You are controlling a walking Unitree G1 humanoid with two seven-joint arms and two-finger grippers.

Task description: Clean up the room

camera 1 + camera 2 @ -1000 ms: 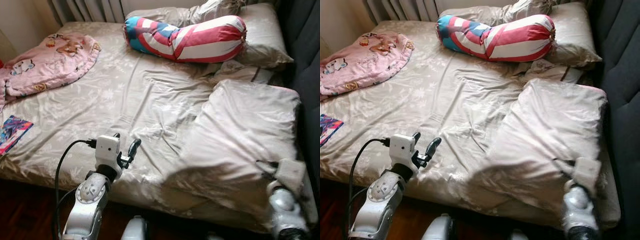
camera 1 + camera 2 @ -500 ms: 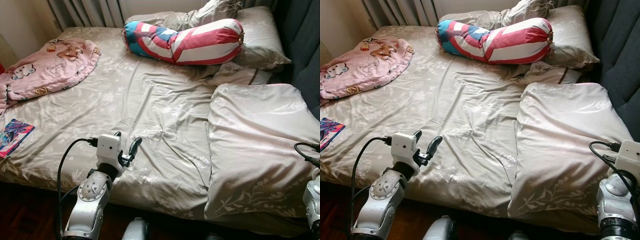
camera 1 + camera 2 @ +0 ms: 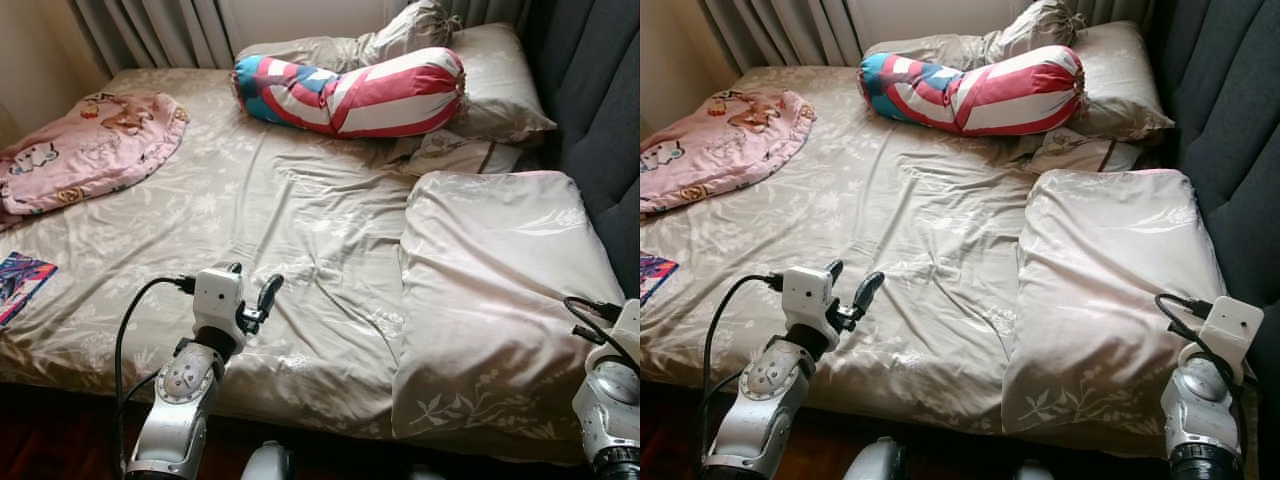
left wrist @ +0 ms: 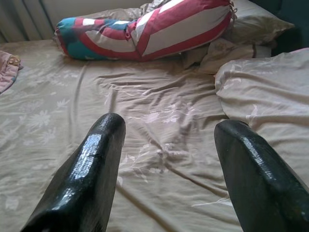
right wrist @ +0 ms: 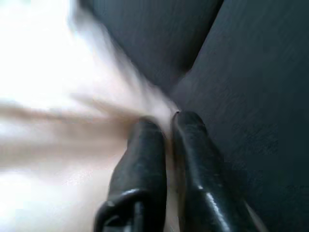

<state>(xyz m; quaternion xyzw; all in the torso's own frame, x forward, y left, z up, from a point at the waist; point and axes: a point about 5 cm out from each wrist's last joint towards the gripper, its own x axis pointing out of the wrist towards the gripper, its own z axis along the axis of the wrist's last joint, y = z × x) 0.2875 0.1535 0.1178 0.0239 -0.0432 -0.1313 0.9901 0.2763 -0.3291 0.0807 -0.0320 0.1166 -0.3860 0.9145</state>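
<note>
**Duvet folded at the bed's right side**

From the head cameras, the folded duvet (image 3: 500,300) lay on the right half of the bed (image 3: 250,230), its long axis running alongside the headboard. The striped bolster (image 3: 350,90) lay crosswise near the pillows (image 3: 500,80). The left gripper (image 3: 252,292) hovered over the near edge.

In the left wrist view, its fingers (image 4: 87,179) stood wide apart, holding nothing.

In the right wrist view, the right gripper (image 5: 166,140) had its fingers pressed together against pale blurred fabric.

Both eye views look down from the bed's (image 3: 300,220) long side. The left wrist view faces low across it, sharing the bolster (image 4: 145,31). The right wrist view, blurred, faces the headboard (image 5: 251,63) closely.
</note>
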